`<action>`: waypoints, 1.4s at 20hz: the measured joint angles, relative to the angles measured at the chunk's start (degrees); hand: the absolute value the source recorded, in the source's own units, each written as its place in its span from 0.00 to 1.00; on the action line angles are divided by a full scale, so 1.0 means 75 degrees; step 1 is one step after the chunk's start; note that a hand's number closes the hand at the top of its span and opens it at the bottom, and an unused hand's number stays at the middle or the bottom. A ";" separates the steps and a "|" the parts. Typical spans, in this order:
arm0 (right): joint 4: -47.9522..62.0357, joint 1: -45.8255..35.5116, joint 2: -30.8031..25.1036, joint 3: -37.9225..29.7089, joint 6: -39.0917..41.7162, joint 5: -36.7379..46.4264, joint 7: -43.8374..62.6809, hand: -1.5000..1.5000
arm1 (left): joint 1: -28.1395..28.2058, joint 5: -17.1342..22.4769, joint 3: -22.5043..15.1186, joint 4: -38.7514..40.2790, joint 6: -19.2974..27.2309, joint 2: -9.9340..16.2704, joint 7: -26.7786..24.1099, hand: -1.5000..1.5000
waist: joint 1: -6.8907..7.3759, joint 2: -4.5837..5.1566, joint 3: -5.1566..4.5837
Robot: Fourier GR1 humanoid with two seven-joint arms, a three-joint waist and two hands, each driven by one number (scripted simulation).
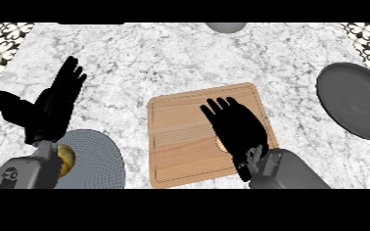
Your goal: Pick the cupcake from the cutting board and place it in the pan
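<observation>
A wooden cutting board (pixel 177 127) lies at the middle of the marble counter. My right hand (pixel 235 125) is spread flat above its right half, fingers straight and pointing away from me. Only a tan sliver of the cupcake (pixel 219 144) shows at the palm's left edge; the hand hides the rest. Whether the palm touches it cannot be told. The dark grey pan (pixel 347 103) sits at the right edge of the view, partly cut off, well apart from the board. My left hand (pixel 54 103) rests open at the left, fingers up, holding nothing.
A grey-blue round plate (pixel 98 161) lies at the lower left, partly under my left forearm, with a yellow item (pixel 66 159) on it. A grey rounded object (pixel 225 27) shows at the counter's far edge. Patterned tiles show in both top corners.
</observation>
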 measured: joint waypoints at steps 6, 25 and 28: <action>0.0680 0.0055 -0.0022 -0.0205 -0.0237 0.0514 -0.0816 0.00 | -0.0016 -0.0070 0.0207 0.0035 -0.0220 -0.0050 0.0019 0.50 | -0.0001 0.0002 0.0001; 0.2904 -0.0008 0.0941 -0.0437 -0.1765 0.1860 -0.2751 1.00 | 0.0053 -0.0441 0.0387 -0.0072 -0.0429 -0.0455 0.0075 0.50 | 0.0003 -0.0013 -0.0005; 0.3268 -0.0101 0.1046 -0.0597 -0.2075 0.2015 -0.3149 1.00 | 0.0069 -0.0471 0.0429 -0.0035 -0.0460 -0.0527 0.0024 0.50 | 0.0010 -0.0019 -0.0005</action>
